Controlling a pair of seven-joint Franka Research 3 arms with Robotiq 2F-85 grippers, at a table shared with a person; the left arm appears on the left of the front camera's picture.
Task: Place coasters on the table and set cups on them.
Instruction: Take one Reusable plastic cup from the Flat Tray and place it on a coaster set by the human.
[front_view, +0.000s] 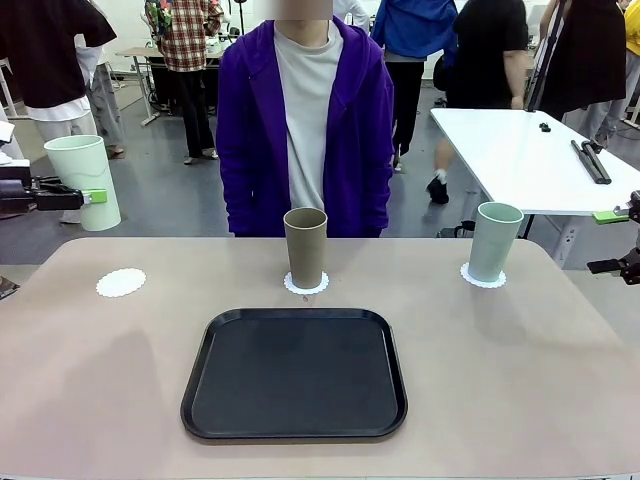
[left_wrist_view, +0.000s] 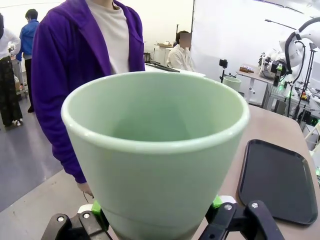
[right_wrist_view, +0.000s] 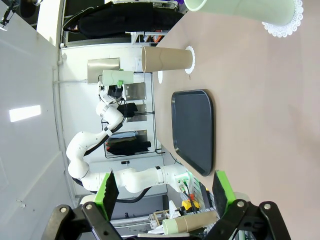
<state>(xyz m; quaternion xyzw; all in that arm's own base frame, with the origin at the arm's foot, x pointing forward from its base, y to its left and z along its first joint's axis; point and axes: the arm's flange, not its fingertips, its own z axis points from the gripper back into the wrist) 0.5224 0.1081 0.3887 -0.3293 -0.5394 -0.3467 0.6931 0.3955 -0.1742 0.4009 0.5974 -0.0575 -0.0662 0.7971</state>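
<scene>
My left gripper (front_view: 88, 196) is shut on a pale mint cup (front_view: 85, 180) and holds it upright in the air past the table's left edge. In the left wrist view this cup (left_wrist_view: 155, 160) sits between the green pads (left_wrist_view: 216, 201). An empty coaster (front_view: 121, 282) lies on the table (front_view: 500, 380) at the left. The tan cup (front_view: 305, 247) stands on the middle coaster (front_view: 306, 285). A second mint cup (front_view: 495, 241) stands on the right coaster (front_view: 483, 277). My right gripper (front_view: 622, 240) hangs open at the right edge, with nothing between its fingers (right_wrist_view: 222, 187).
A black tray (front_view: 295, 372) lies bare in the middle near the front edge. A person in a purple jacket (front_view: 305, 130) stands at the far side behind the tan cup. A white table (front_view: 530, 150) stands back right.
</scene>
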